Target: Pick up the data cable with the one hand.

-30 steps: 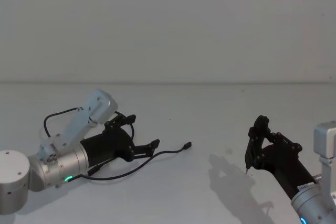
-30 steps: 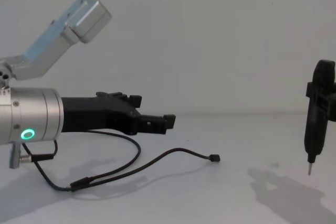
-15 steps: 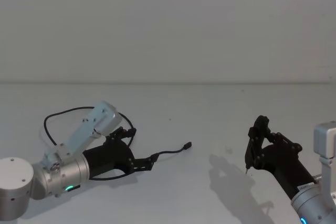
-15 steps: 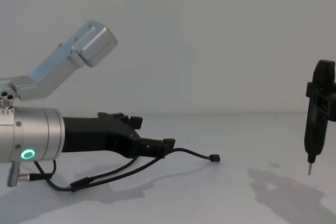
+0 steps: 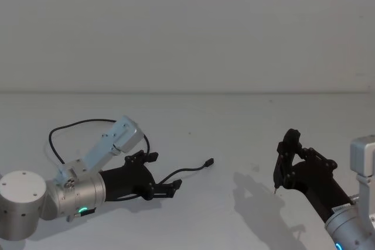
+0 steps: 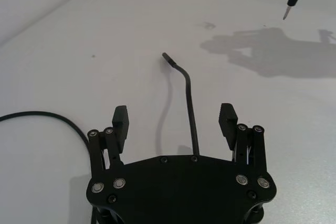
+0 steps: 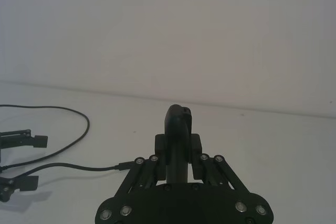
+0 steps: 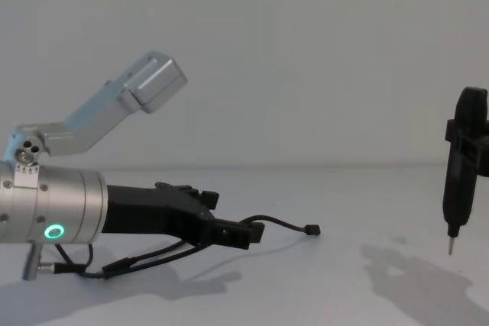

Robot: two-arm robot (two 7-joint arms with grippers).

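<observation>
Head view places the left gripper (image 5: 164, 172) low over the worktop (image 5: 246, 127) on the robot's left side, reaching forward and toward the centre. Its jaws are released and spread wide. Left wrist view gives the alignment: the data cable (image 6: 189, 103) runs through the gap between the two fingers (image 6: 120, 121), touching neither, and passes beneath the gripper body. The stretch of cable near the gripper, leading to the plug end, is raised off the worktop.

Status, by judgement: the approach is complete or nearly so, with the jaws straddling the cord. Remaining steps are to clench the jaws on the cord and raise it clear of the worktop. Chest view shows the lower finger close to the surface, but whether it touches cannot be determined.

Beyond the left arm the cable sweeps in a wide loop (image 5: 76, 123). Ahead of the jaws it curves to its plug end (image 5: 210, 161), which lies free.

Further right, well apart from the cable, the right gripper (image 5: 275, 187) holds a black tool with its pale tip pointing down above the worktop, jaws clenched together on it. It causes no obstruction. Nothing lies between the open jaws and the cord. The likely difficulty is the thin cord arching above the worktop, because the fingers could close above it.
</observation>
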